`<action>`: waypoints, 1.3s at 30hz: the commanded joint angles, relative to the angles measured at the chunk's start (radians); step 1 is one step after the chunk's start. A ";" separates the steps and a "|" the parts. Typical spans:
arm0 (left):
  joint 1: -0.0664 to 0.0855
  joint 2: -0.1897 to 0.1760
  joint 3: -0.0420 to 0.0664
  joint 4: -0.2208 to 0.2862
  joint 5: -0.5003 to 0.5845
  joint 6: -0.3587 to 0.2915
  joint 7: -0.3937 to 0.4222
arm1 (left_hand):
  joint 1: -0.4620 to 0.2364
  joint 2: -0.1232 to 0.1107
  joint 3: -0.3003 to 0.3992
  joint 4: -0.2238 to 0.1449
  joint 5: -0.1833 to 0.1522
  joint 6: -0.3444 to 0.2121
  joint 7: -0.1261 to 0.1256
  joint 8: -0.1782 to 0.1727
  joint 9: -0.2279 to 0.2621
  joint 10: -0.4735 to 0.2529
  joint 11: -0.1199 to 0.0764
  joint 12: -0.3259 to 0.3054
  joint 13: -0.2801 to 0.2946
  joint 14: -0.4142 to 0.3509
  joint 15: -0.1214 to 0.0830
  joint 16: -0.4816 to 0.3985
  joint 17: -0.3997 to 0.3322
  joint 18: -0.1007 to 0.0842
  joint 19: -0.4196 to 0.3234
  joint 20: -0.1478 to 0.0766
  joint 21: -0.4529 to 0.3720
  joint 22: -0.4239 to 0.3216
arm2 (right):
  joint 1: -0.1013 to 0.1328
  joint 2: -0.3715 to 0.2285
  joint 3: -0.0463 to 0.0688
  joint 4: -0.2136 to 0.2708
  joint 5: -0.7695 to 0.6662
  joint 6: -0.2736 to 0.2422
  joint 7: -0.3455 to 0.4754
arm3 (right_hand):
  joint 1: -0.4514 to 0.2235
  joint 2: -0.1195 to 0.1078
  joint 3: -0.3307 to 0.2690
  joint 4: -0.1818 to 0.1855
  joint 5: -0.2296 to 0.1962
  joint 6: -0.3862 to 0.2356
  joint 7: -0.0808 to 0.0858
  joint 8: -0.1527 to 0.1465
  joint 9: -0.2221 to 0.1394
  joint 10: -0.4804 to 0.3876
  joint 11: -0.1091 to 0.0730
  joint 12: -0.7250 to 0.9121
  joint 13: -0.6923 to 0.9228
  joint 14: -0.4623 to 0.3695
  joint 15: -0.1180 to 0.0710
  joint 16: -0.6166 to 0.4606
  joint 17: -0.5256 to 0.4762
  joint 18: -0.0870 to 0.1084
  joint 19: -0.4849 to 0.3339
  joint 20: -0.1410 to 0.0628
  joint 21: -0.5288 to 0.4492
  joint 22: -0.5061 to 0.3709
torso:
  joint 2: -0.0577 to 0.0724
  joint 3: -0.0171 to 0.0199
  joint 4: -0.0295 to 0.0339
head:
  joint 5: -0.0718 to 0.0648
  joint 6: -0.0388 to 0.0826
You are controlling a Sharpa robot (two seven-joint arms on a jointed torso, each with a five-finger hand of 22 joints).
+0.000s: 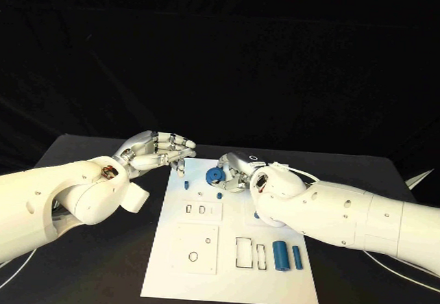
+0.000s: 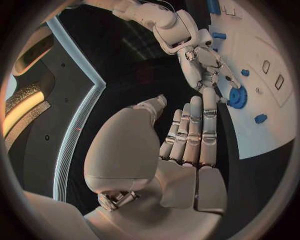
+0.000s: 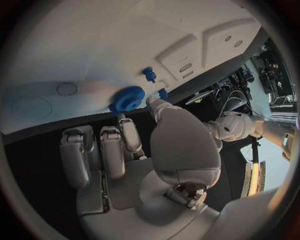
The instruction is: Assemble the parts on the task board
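A robotics lab: black-draped backdrop (image 1: pixel 284 59), black table (image 1: pixel 91 152), white task board (image 1: pixel 228 276) with cut-out slots.

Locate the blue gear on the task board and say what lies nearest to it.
In the head view the blue gear sits at the far end of the task board, at the right hand fingertips; a small blue peg stands to its left.

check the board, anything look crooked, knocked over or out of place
Nothing stands out. The task board lies flat, two blue cylinders lie side by side near its right edge, and the blue gear sits by the right hand.
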 commanded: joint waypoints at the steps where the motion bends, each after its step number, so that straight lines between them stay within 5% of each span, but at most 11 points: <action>1: 0.001 0.002 0.001 0.001 0.003 0.015 0.004 | -0.003 0.010 0.003 0.000 -0.003 -0.006 0.063 -0.004 0.001 -0.006 -0.002 -0.005 -0.001 -0.004 0.004 -0.005 -0.001 0.006 -0.008 0.002 0.004 0.001 | 0.000 0.002 0.000 -0.003 0.012 0.041 0.013 | -0.002 0.012 0.003 0.003 -0.003 0.007 -0.003 -0.005 0.001 0.002 -0.002 -0.001 0.001 0.095 0.001 -0.002 0.225 -0.003 0.094 0.006 -0.002 0.250 | 0.000 0.0001 -0.0009 | 0.001 -0.002; 11: 0.001 0.001 0.001 0.000 0.003 0.013 0.002 | -0.003 0.010 0.003 0.000 -0.003 -0.006 0.063 -0.004 0.001 -0.006 -0.002 -0.005 -0.001 -0.004 0.004 -0.005 -0.001 0.006 -0.008 0.002 0.004 0.001 | 0.000 0.003 0.000 -0.008 0.016 0.050 0.008 | -0.020 0.022 0.013 0.003 -0.003 0.073 -0.017 0.002 0.003 0.007 -0.015 0.000 0.005 0.095 -0.010 -0.001 0.225 -0.003 0.095 -0.004 -0.001 0.251 | 0.001 0.0012 -0.0015 | 0.003 -0.004; 28: 0.001 0.000 0.001 0.000 0.003 0.011 0.001 | -0.001 0.010 0.005 -0.002 -0.003 -0.006 0.063 -0.005 0.001 -0.006 -0.002 -0.005 -0.002 -0.004 0.004 -0.006 -0.002 0.006 -0.009 0.002 0.007 0.002 | 0.000 -0.007 0.000 -0.009 0.018 0.052 0.000 | -0.031 0.025 0.016 0.005 -0.002 0.076 -0.017 -0.003 -0.004 0.007 -0.015 0.000 0.005 0.095 -0.012 -0.001 0.225 -0.003 0.095 -0.006 -0.001 0.251 | 0.001 0.0009 -0.0016 | 0.002 -0.006; 39: 0.001 -0.002 0.001 0.000 0.003 0.011 0.001 | -0.001 0.010 0.005 -0.003 -0.003 -0.006 0.063 -0.005 0.001 -0.007 -0.002 -0.005 -0.002 -0.004 0.004 -0.006 -0.002 0.006 -0.010 0.002 0.008 0.003 | 0.000 -0.040 0.000 0.015 0.019 -0.030 0.024 | -0.031 0.025 0.018 0.002 0.000 0.082 -0.017 -0.003 -0.006 0.013 -0.016 0.003 0.011 0.095 -0.012 -0.001 0.226 -0.004 0.096 -0.007 0.001 0.253 | 0.000 0.0009 -0.0021 | 0.001 -0.006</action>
